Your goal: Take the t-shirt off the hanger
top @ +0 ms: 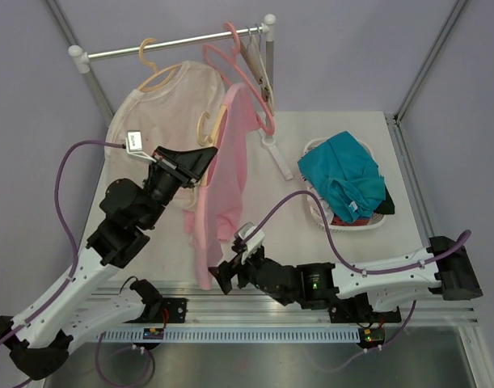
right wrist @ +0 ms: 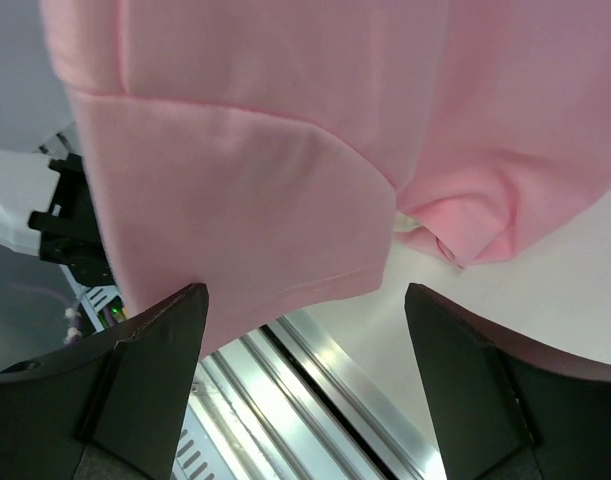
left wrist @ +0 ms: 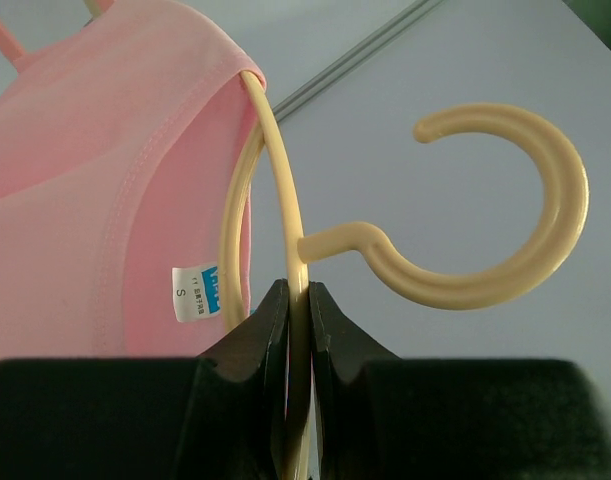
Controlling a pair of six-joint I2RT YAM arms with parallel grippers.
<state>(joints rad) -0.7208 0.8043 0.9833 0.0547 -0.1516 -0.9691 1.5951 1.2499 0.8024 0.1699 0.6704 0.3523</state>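
The light pink t-shirt [top: 226, 174] hangs on the pale tan hanger [top: 204, 123], held off the rail above the table's left half. My left gripper [top: 204, 159] is shut on the hanger's slim arm just below the hook. In the left wrist view the gripper [left wrist: 297, 292] pinches that arm, with the hook [left wrist: 505, 270] to the right and the t-shirt's neck [left wrist: 95, 200] with its white label [left wrist: 195, 293] to the left. My right gripper [top: 224, 279] is open at the t-shirt's lower hem. In the right wrist view the gripper [right wrist: 303, 300] stands wide open, with the t-shirt's hem [right wrist: 265, 160] hanging just above and between the jaws.
A cream-white shirt [top: 154, 105] on a peach-orange hanger hangs from the rail [top: 174, 47] at the back left, behind my left gripper. A bright pink hanger [top: 245, 77] hangs on the rail's right end. A white basket [top: 315, 212] holds a teal garment [top: 344, 174] at the right.
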